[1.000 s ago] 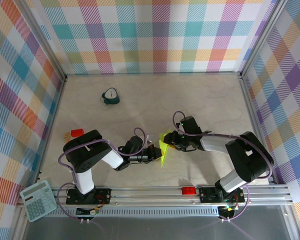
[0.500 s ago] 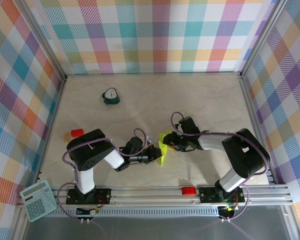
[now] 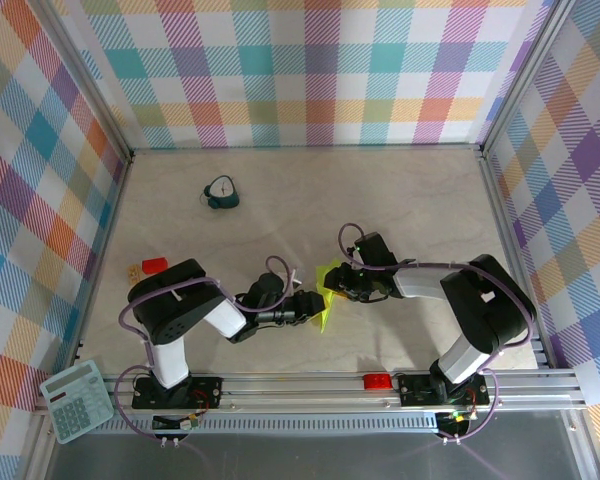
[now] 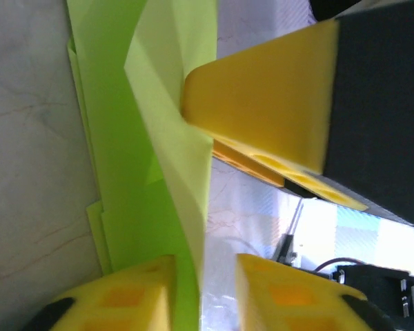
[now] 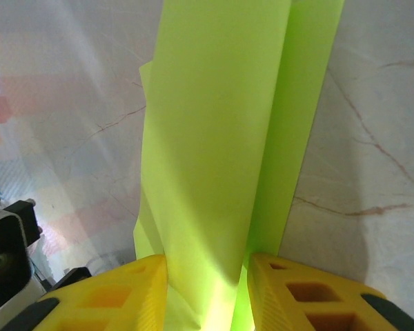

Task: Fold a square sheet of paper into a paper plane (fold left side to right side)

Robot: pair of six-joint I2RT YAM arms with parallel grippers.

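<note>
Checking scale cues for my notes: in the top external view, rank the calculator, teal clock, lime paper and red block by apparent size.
1. calculator
2. teal clock and lime paper: look alike; the paper is partly hidden, so unranked
3. red block

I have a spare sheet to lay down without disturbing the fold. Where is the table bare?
Bare: the table's wide far stretch, from the teal clock to its right edge. Crowded: front centre, where the left arm and right arm meet at the sheet of paper, and front left by the red block.
</note>
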